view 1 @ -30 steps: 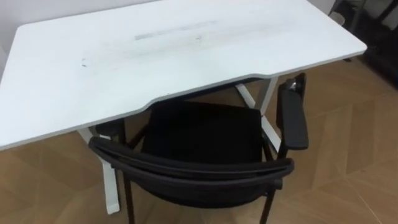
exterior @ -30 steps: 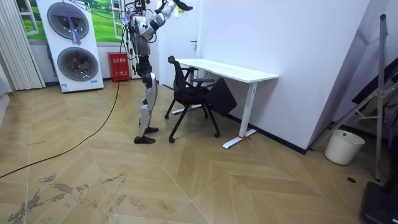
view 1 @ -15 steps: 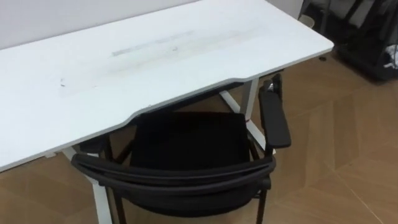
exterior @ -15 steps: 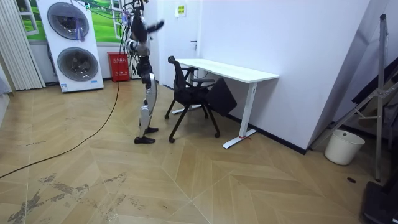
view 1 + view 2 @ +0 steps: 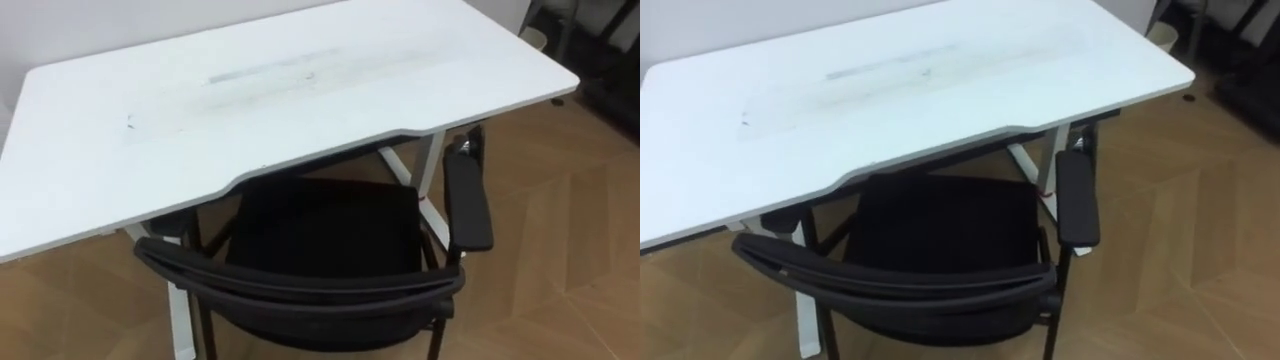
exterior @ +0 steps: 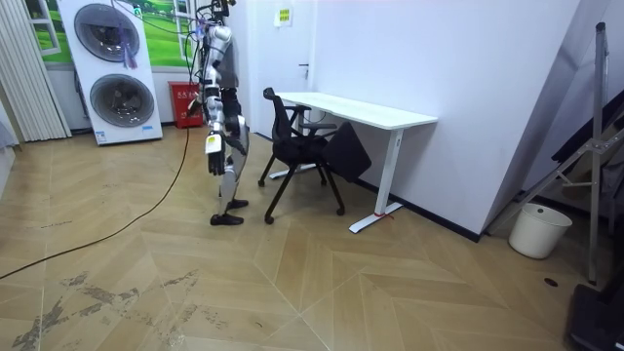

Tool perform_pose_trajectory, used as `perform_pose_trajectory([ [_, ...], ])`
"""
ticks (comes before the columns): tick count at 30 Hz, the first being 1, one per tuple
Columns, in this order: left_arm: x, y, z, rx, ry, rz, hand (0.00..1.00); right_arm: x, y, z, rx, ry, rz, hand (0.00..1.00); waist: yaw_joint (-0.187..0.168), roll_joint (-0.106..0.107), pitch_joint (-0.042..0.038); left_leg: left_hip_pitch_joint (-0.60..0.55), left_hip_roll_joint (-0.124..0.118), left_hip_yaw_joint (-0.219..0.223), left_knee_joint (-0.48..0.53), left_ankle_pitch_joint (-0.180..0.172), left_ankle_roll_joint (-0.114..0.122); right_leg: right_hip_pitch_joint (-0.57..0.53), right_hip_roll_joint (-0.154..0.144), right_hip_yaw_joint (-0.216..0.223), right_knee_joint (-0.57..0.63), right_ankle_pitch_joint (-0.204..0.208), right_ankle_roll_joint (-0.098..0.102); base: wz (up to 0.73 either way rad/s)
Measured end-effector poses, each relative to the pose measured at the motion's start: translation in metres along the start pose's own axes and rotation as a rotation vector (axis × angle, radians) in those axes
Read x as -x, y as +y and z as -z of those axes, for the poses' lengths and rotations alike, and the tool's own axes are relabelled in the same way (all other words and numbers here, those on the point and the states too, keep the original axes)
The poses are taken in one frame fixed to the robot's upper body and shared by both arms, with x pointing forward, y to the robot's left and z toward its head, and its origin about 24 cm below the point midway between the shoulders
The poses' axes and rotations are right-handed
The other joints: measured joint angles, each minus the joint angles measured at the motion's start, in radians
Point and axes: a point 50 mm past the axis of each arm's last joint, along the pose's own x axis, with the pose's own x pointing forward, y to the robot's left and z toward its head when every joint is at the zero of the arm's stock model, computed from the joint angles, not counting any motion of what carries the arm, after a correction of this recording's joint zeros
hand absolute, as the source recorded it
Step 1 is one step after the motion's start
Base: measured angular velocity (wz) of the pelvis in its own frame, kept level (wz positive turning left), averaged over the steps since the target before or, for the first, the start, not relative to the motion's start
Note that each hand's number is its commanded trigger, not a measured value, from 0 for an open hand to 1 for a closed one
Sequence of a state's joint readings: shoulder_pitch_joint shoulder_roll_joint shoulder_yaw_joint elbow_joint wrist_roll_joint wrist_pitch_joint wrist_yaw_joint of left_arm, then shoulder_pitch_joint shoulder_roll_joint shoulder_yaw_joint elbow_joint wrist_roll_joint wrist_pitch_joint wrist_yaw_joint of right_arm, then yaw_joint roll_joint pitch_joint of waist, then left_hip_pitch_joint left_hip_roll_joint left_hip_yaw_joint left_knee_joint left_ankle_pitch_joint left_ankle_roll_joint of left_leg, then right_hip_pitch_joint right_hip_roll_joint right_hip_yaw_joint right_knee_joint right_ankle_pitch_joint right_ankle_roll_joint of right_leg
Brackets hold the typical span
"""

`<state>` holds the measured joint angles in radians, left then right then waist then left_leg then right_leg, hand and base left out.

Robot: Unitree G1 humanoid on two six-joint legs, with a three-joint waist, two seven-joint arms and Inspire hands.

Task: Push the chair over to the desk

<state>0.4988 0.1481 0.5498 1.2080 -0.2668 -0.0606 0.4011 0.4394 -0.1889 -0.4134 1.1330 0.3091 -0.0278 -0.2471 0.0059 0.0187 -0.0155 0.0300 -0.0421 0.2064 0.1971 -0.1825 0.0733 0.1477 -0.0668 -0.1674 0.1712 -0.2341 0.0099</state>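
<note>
- Looking down from the robot's head, the black mesh chair with padded arms (image 5: 320, 240) sits at the wide white flat-topped desk (image 5: 250, 110).
- The front of its seat is tucked under the curved-in edge of the desk.
- Most of the seat sticks out, and so does the curved black backrest (image 5: 300, 290).
- The long black armrest (image 5: 467, 205) pokes out past the desk edge, over the brown wood floor (image 5: 560, 250).
- I think the chair is part way in, and it could go in a bit more.
- Nothing touches the chair, so the push is either finished or waiting for another go.
- In the room view the robot stands up straight, close behind the chair and facing the desk.
- Its right hand (image 6: 214, 156) hangs down beside its leg, on the side nearer the camera.
- That hand is away from the chair and holds nothing that I can see.
- Whether it is spread wide or curled up, I cannot tell, because it looks too tiny there.
</note>
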Motion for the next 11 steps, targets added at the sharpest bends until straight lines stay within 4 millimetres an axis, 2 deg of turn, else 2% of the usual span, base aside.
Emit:
perform_pose_trajectory([
  [3, 0.008, -0.03, 0.0, -0.146, 0.003, 0.182, 0.0, 0.001, 0.02, 0.009, 0.067, 0.086, -0.146, 0.0, -0.005, -0.002, 0.0012, 0.01, -0.005, -0.01, 0.0, 0.002, 0.003, 0.015, -0.003, -0.012, 0.0, -0.006, 0.002, 0.11],
  [5, 0.013, -0.048, -0.007, -0.221, -0.022, 0.284, 0.0, 0.003, 0.036, 0.002, 0.085, 0.091, -0.229, 0.0, -0.011, -0.007, 0.0025, 0.009, -0.006, -0.015, 0.001, 0.002, 0.004, 0.018, -0.004, -0.017, -0.002, -0.006, 0.002, 0.09],
  [7, 0.019, -0.066, -0.017, -0.309, -0.061, 0.361, 0.0, 0.005, 0.053, -0.01, 0.112, 0.073, -0.301, 0.0, -0.025, -0.015, 0.0078, 0.01, -0.007, -0.018, 0.007, 0.001, 0.004, 0.023, -0.004, -0.026, -0.003, -0.007, 0.002, 0.09],
  [10, 0.034, -0.099, -0.043, -0.437, -0.164, 0.478, 0.0, 0.01, 0.079, -0.03, 0.111, 0.032, -0.411, 0.0, -0.028, -0.029, 0.0167, 0.01, -0.007, -0.02, 0.007, 0.0, 0.004, 0.021, 0.003, -0.025, -0.008, -0.007, 0.002, 0.0],
  [11, 0.037, -0.104, -0.048, -0.454, -0.182, 0.491, 0.0, 0.011, 0.085, -0.034, 0.094, 0.025, -0.43, 0.0, -0.029, -0.03, 0.0178, 0.008, -0.007, -0.02, 0.007, 0.0, 0.004, 0.021, 0.003, -0.025, -0.011, -0.007, 0.002, 0.0],
])
